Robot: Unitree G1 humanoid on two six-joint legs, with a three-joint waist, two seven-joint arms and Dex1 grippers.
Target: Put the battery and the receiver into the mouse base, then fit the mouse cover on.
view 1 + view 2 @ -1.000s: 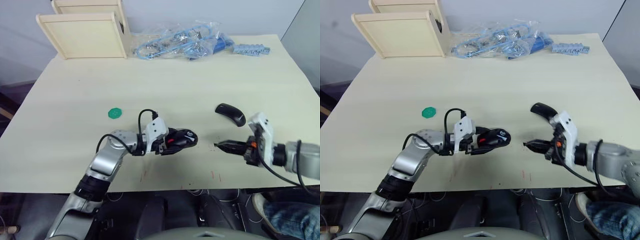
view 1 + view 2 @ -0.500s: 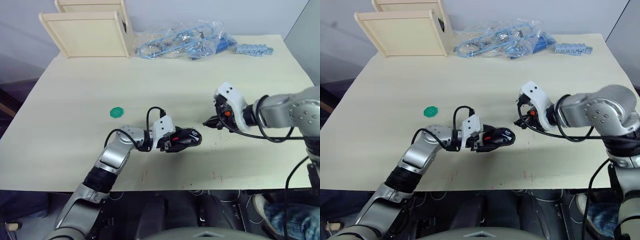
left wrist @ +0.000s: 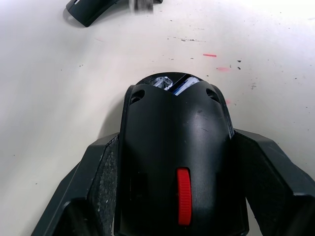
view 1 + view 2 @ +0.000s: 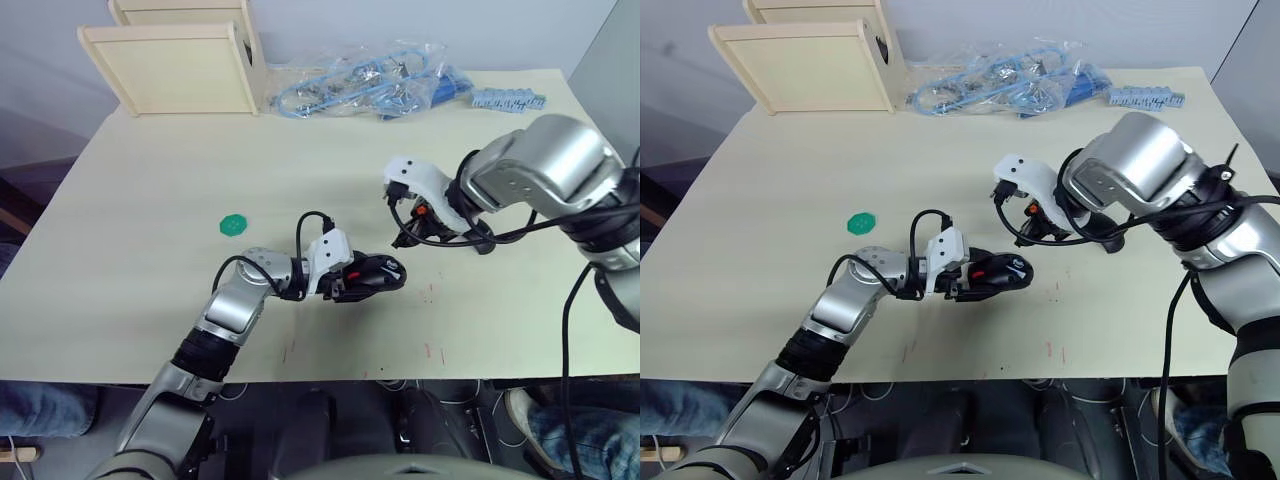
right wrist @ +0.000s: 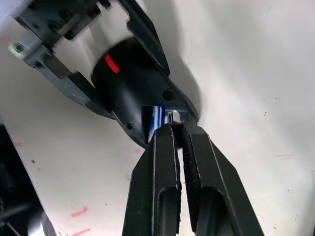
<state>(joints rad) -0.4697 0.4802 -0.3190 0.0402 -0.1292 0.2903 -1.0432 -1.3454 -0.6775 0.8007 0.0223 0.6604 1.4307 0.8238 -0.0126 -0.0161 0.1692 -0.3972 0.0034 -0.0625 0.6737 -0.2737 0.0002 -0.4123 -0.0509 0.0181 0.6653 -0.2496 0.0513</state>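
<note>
Cream tabletop [image 4: 150, 200] supports the mouse base [image 4: 372, 277], clamped steady between the left gripper's [image 3: 172, 196] jaws so the right gripper [image 5: 178, 129], fingers pressed together, can work at its open recess, where the blue battery [image 3: 183, 84] already sits.

I see the mouse base [image 4: 372, 276] near the table's [image 4: 150, 200] front centre, battery [image 5: 156, 117] inside it. Mouse cover [image 3: 91, 10] lies right of it; disc [image 4: 233, 224] left; trays [image 4: 175, 65] and bagged cables [image 4: 355, 80] behind.
</note>
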